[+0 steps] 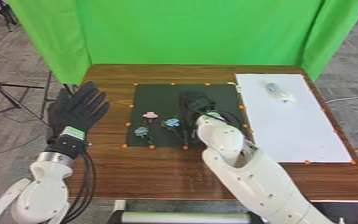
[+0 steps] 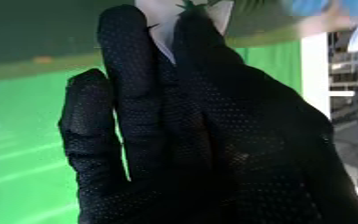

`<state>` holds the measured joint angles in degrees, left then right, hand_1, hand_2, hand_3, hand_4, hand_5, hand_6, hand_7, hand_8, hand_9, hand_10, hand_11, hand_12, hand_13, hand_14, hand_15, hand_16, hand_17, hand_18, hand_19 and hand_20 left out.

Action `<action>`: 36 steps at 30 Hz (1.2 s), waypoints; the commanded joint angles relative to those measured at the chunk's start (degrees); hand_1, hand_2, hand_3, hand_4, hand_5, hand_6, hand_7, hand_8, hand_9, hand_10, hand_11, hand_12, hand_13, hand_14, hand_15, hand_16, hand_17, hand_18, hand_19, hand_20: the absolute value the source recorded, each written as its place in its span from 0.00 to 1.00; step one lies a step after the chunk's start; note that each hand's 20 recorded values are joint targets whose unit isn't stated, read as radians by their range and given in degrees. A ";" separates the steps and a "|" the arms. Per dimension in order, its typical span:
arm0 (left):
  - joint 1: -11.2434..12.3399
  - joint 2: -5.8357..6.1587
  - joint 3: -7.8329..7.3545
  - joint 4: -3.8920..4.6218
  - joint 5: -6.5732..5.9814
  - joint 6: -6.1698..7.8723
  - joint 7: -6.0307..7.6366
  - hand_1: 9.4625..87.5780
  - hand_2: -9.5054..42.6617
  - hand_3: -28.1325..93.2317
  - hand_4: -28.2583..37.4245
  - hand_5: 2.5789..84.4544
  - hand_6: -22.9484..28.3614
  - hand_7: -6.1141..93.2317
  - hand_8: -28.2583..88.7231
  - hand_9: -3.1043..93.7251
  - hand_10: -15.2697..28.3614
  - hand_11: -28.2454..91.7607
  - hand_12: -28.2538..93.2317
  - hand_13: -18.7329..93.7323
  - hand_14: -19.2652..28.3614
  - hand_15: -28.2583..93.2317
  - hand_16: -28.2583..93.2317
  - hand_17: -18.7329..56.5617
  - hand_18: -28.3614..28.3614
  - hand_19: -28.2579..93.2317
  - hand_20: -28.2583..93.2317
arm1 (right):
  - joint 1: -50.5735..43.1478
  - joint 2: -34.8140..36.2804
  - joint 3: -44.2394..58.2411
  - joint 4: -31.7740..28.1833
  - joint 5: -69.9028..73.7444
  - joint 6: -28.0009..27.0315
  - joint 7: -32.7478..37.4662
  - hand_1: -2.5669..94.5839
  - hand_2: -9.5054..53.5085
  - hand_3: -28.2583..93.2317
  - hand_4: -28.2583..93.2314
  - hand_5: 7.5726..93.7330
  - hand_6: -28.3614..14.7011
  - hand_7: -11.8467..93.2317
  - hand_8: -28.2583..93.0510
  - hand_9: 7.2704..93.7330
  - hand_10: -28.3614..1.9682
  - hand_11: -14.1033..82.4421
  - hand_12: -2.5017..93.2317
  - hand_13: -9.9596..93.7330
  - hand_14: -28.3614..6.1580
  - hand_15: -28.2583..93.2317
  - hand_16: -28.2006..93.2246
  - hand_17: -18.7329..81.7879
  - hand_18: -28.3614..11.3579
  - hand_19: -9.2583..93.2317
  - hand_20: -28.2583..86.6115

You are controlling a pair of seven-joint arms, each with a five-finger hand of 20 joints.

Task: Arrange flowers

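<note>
clearly, the left hand [image 1: 69, 118] is spread beside the dark mat [image 1: 158, 93], likely leaving room; there a pink flower [image 1: 151, 115] and blue flowers [image 1: 172, 122] lie apart, probably for easy picking. the right hand [image 1: 196, 102] pinches a white flower [image 2: 164, 26], presumably for placing, near the white sheet [image 1: 295, 130] bearing pale blossoms [image 1: 285, 96].

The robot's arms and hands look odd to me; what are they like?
The left arm and right arm are white and smooth, with rounded sections and small dark spots. Black cables run beside the left one, which has a silvery ring near the wrist. The left hand and right hand wear black fabric gloves, the right one's finely dotted.
</note>
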<state>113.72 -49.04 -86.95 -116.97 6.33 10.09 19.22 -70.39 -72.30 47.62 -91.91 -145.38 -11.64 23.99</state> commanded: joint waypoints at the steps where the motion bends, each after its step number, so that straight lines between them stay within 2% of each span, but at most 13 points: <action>1: 0.86 -0.61 -0.53 -0.30 0.47 0.26 -0.45 0.26 0.44 0.83 0.01 0.52 0.57 0.23 0.16 0.39 0.67 0.43 0.32 0.37 0.71 0.57 0.17 0.18 0.77 0.56 0.32 | -0.53 0.67 -0.18 -1.59 -0.28 0.35 0.62 0.70 0.00 0.81 0.00 0.70 0.62 0.37 0.23 0.82 0.63 0.21 0.39 0.74 0.65 0.50 0.55 0.58 0.27 0.87 0.56; 2: 0.73 -0.59 -0.41 -0.28 0.10 0.43 -0.31 0.27 0.44 0.83 0.01 0.52 0.56 0.24 0.16 0.39 0.67 0.43 0.32 0.37 0.71 0.58 0.17 0.18 0.77 0.56 0.32 | -0.65 0.78 -0.07 -1.93 -0.22 0.18 0.87 0.70 0.00 0.81 0.00 0.70 0.63 0.36 0.23 0.82 0.63 0.20 0.38 0.74 0.65 0.49 0.55 0.58 0.26 0.87 0.56; 4: 0.96 -0.54 -0.61 -0.39 0.57 0.51 -0.06 0.27 0.45 0.83 0.01 0.52 0.56 0.24 0.16 0.39 0.66 0.43 0.32 0.37 0.71 0.58 0.17 0.18 0.77 0.56 0.32 | -0.69 0.91 0.20 -2.51 -0.11 0.09 1.19 0.70 0.00 0.82 0.00 0.70 0.63 0.36 0.23 0.81 0.63 0.21 0.37 0.74 0.65 0.49 0.55 0.57 0.25 0.87 0.56; 5: 0.84 -0.61 -0.67 -0.33 0.83 0.50 -0.43 0.27 0.45 0.83 0.01 0.52 0.56 0.24 0.16 0.39 0.66 0.43 0.32 0.37 0.71 0.58 0.17 0.18 0.77 0.56 0.32 | -0.91 1.06 0.40 -3.00 -0.16 0.11 1.60 0.69 0.00 0.82 0.00 0.70 0.63 0.36 0.22 0.80 0.62 0.23 0.35 0.74 0.64 0.49 0.55 0.57 0.24 0.87 0.57; 6: 1.05 -0.37 -0.68 -0.44 0.22 0.43 0.26 0.27 0.45 0.83 0.01 0.53 0.56 0.24 0.16 0.39 0.66 0.43 0.32 0.37 0.71 0.58 0.17 0.18 0.77 0.56 0.32 | -0.68 1.25 0.26 -3.23 -0.36 0.55 1.61 0.69 0.00 0.82 0.00 0.69 0.64 0.35 0.21 0.77 0.60 0.25 0.31 0.73 0.64 0.49 0.55 0.57 0.22 0.88 0.57; 9: 0.97 -0.31 -0.41 -0.49 0.09 1.39 0.55 0.27 0.44 0.83 0.02 0.53 0.55 0.24 0.16 0.39 0.66 0.43 0.32 0.37 0.71 0.58 0.17 0.18 0.77 0.56 0.32 | -0.67 1.73 0.56 -4.36 -0.07 -0.54 2.08 0.68 0.00 0.83 0.00 0.69 0.65 0.34 0.18 0.74 0.59 0.29 0.27 0.73 0.63 0.49 0.55 0.56 0.19 0.89 0.58; 13: 1.59 -0.39 -0.96 -0.81 -0.04 1.32 0.62 0.27 0.44 0.83 0.02 0.53 0.55 0.24 0.16 0.36 0.64 0.43 0.32 0.37 0.71 0.58 0.17 0.18 0.77 0.56 0.33 | -0.97 2.14 1.16 -5.79 0.41 -3.81 2.09 0.67 0.00 0.83 0.00 0.68 0.65 0.34 0.12 0.72 0.56 0.31 0.23 0.72 0.62 0.50 0.55 0.55 0.17 0.91 0.58; 16: 1.77 -0.36 -0.98 -0.87 -1.17 1.13 0.97 0.27 0.43 0.83 0.02 0.53 0.55 0.24 0.16 0.35 0.64 0.43 0.32 0.37 0.71 0.58 0.17 0.18 0.77 0.56 0.33 | -1.49 2.40 1.72 -6.98 0.67 -6.49 2.12 0.66 0.00 0.84 0.00 0.66 0.65 0.34 0.12 0.70 0.55 0.31 0.22 0.71 0.61 0.51 0.55 0.55 0.16 0.91 0.58; 19: 2.04 -0.39 -1.01 -1.02 -0.96 1.13 1.15 0.27 0.42 0.83 0.02 0.52 0.55 0.24 0.16 0.35 0.64 0.43 0.32 0.37 0.71 0.58 0.17 0.18 0.77 0.56 0.33 | -1.79 2.76 2.74 -8.48 1.39 -9.65 2.78 0.65 0.00 0.83 0.00 0.65 0.64 0.33 0.12 0.69 0.55 0.31 0.21 0.70 0.60 0.52 0.55 0.54 0.15 0.91 0.58; 21: 2.07 -0.40 -1.04 -0.97 -1.12 1.10 1.01 0.27 0.42 0.83 0.02 0.52 0.55 0.24 0.16 0.35 0.64 0.43 0.32 0.37 0.71 0.58 0.17 0.18 0.77 0.56 0.33 | -1.91 3.17 3.34 -8.94 2.65 -8.37 3.86 0.63 0.00 0.84 0.00 0.64 0.63 0.32 0.12 0.68 0.53 0.31 0.20 0.69 0.58 0.53 0.53 0.53 0.14 0.91 0.58; 23: 2.74 -0.28 -1.36 -1.33 -1.58 1.31 1.57 0.27 0.42 0.82 0.02 0.52 0.55 0.24 0.16 0.35 0.64 0.43 0.32 0.37 0.71 0.58 0.17 0.18 0.77 0.56 0.33 | -1.89 3.55 4.29 -9.81 3.32 -8.79 3.96 0.61 0.00 0.86 0.00 0.64 0.62 0.32 0.12 0.67 0.52 0.31 0.20 0.69 0.56 0.54 0.52 0.53 0.13 0.91 0.58; 29: 3.09 -0.43 -1.58 -1.31 -1.80 1.34 1.39 0.26 0.42 0.83 0.01 0.51 0.57 0.24 0.16 0.37 0.66 0.43 0.32 0.38 0.72 0.59 0.17 0.18 0.78 0.57 0.33 | -2.84 4.07 5.90 -12.29 5.40 -8.45 3.97 0.59 0.00 0.85 0.00 0.64 0.60 0.31 0.12 0.67 0.50 0.31 0.20 0.69 0.54 0.56 0.51 0.53 0.13 0.91 0.58; 36: 2.12 -0.71 -1.03 -0.83 -1.72 1.07 0.62 0.26 0.43 0.83 0.00 0.52 0.58 0.24 0.16 0.38 0.66 0.44 0.33 0.38 0.72 0.59 0.17 0.18 0.78 0.57 0.32 | -2.78 2.81 4.41 -10.19 5.67 -5.05 3.44 0.59 0.00 0.85 0.00 0.63 0.59 0.30 0.13 0.66 0.49 0.30 0.19 0.71 0.54 0.55 0.48 0.54 0.17 0.89 0.55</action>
<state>116.17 -49.12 -88.15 -117.83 4.76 11.04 20.51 -73.07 -68.61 53.23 -103.24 -139.76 -19.78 27.64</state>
